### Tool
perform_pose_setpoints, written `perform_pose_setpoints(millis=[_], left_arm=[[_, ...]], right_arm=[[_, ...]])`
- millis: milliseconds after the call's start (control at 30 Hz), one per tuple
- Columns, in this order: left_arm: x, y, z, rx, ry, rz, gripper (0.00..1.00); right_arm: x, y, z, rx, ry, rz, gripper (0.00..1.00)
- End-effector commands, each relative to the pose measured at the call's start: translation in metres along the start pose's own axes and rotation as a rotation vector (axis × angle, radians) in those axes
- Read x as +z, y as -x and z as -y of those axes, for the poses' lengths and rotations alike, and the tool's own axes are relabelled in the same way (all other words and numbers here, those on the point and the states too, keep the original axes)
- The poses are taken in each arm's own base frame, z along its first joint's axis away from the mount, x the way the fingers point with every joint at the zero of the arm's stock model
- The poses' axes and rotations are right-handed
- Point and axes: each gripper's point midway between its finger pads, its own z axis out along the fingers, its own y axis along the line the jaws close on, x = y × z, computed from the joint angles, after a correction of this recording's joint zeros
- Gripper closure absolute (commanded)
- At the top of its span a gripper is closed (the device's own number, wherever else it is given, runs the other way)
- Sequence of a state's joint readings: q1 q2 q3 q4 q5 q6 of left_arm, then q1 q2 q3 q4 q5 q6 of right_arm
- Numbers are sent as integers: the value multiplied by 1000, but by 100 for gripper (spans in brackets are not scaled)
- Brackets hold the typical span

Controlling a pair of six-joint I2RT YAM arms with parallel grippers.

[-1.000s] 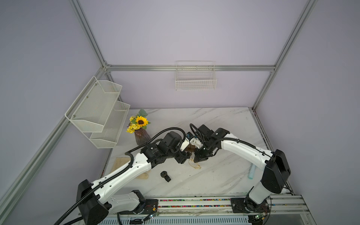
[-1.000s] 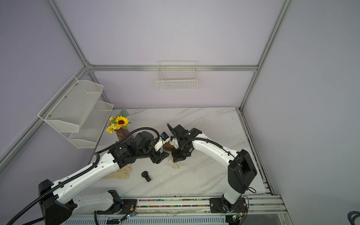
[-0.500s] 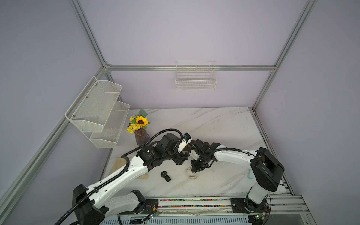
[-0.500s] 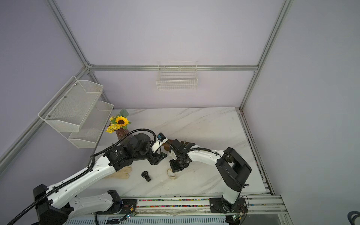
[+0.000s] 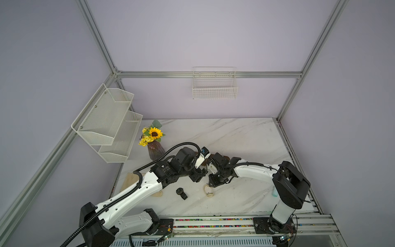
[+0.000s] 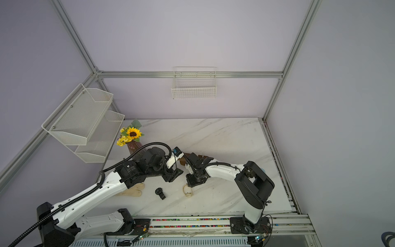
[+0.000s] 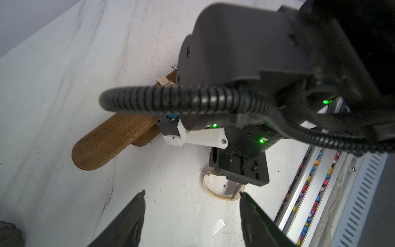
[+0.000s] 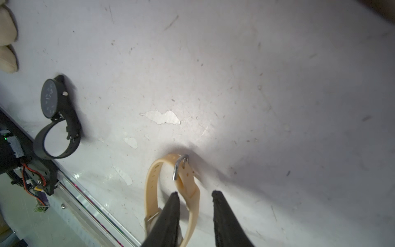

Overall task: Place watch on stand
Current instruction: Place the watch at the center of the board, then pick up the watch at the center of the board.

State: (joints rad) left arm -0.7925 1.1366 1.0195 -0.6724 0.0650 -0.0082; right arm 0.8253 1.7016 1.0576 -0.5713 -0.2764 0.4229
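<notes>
closest to the front edge, the right pincer (image 8: 195, 193) points down at the surface (image 8: 267, 85), partly spread. its two dark fingers (image 8: 168, 216) stand on either side of the strap of the beige watch (image 8: 150, 186), which lies on the surface on its side with its loop buckled. a clear gap shows between the strap and one finger. the other finger overlaps the watch body, and i cannot tell whether it touches. nothing is pinched.

the black watch (image 8: 50, 101) lies well apart from it on the same surface, also near the front edge, with its loop closed.

a little farther back the left pincer (image 7: 191, 193) hangs above the surface, spread wide with nothing between its fingers.

only the right wrist view shows the strap passing between the fingers. in both top views the arm's body hides that spot and only part of the beige loop sticks out. only the left wrist view shows the stand (image 7: 111, 141) plainly: a brown wooden bar with a rounded end, upright on its base behind the two arms, with a beige band around the bar partly hidden by the right arm. in a top view just a sliver of brown shows.

farther back, only the top views show a vase of flowers (image 5: 155, 149), a mesh shelf rack (image 5: 106, 119) and a wire basket (image 5: 214, 89) on the walls.
</notes>
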Motion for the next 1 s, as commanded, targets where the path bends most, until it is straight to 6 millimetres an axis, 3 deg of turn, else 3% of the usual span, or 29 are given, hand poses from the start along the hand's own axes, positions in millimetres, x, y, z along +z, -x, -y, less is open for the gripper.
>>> perform_pose_setpoints(millis=[0,200,300,467,633,800,967], left_arm=[[10,-19,7,-14,-48,-54,31],[30,-37,21,-51,-129,-156,38],[41,-43,38,-66,-190,-220,40],[56,-69,68,-52,-247,-330,35],[63,-87,82,-71,-267,-393,32],[88,-105,90,-88,-248,-475,33],[110,-109,86,-69,-185,-510,34]], right_arm=[[-38,18,-5,57,24,125,67],[-90,14,-9,159,125,213,66],[-111,5,4,223,126,232,67],[-138,-7,36,309,101,280,67],[-146,-10,41,328,102,285,67],[-153,-8,39,322,111,304,67],[-160,-8,39,317,111,326,68]])
